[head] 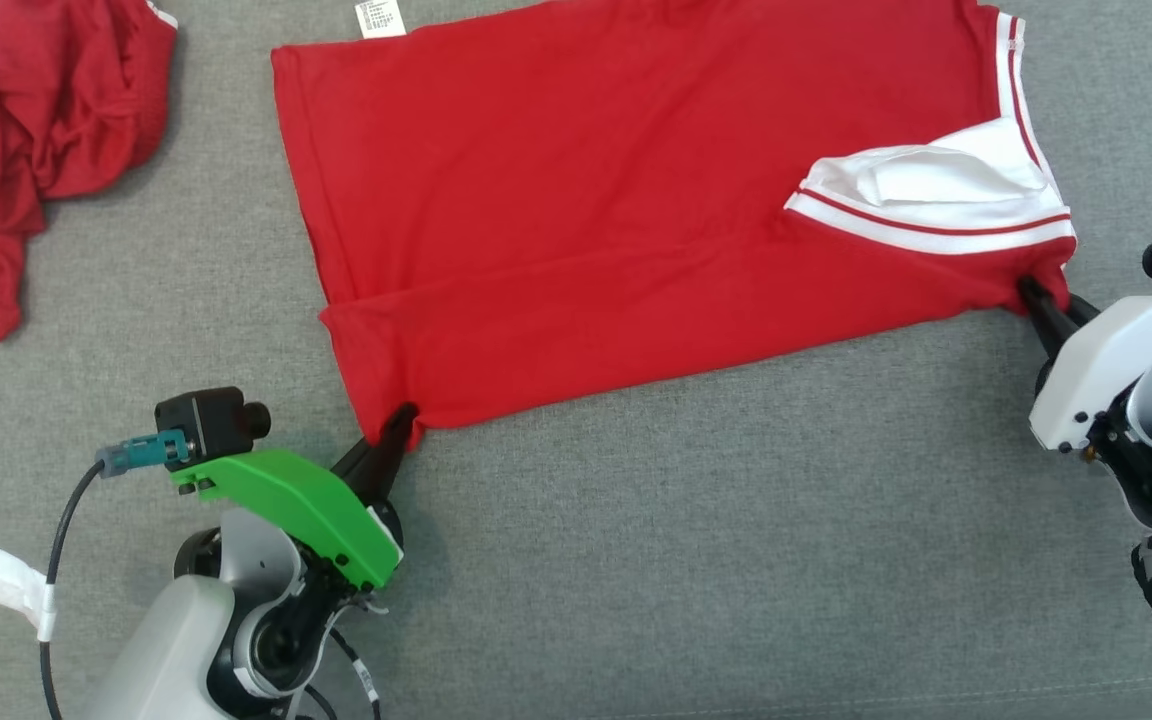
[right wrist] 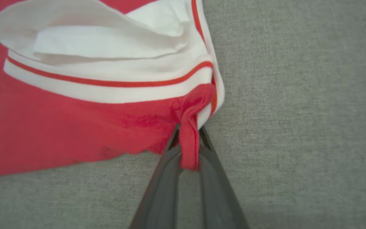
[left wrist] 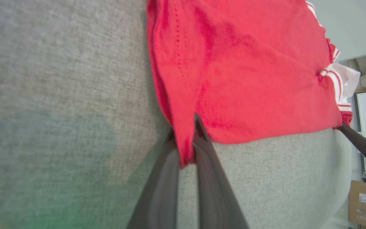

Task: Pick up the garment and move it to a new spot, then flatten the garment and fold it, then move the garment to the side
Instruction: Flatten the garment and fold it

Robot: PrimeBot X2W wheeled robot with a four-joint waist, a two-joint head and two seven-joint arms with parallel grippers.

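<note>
**Head view.** The garment (head: 586, 200), a red shirt with a white collar (head: 936, 190) striped in red, is laid nearly flat across the upper middle of the grey cloth surface (head: 636, 560). Its near strip is doubled along a lengthwise fold. A white label (head: 381, 18) is seen at its far left corner, and a crumpled red garment (head: 26, 140) lies well apart at the far left. The near left corner is met by the left gripper (head: 400, 418), and the near right corner, just below the collar, by the right gripper (head: 1031, 292). The whole outline is given here; each grip is given in detail by the wrist views.

**Left wrist view.** The jaws are shown drawn almost together, with a thin tongue of red hem pinched between the two dark fingers (left wrist: 213, 178). The tip of the right gripper is seen touching the near right corner of the shirt at the right edge. A cardboard box (left wrist: 361, 203) is seen beyond the surface's edge at the lower right; what is in it cannot be told.

**Right wrist view.** The jaws are shown narrow, closed on a bunched roll of red cloth beside the white edge band; the roll hangs down between the fingers. The collar's folds are rendered at close range.
</note>
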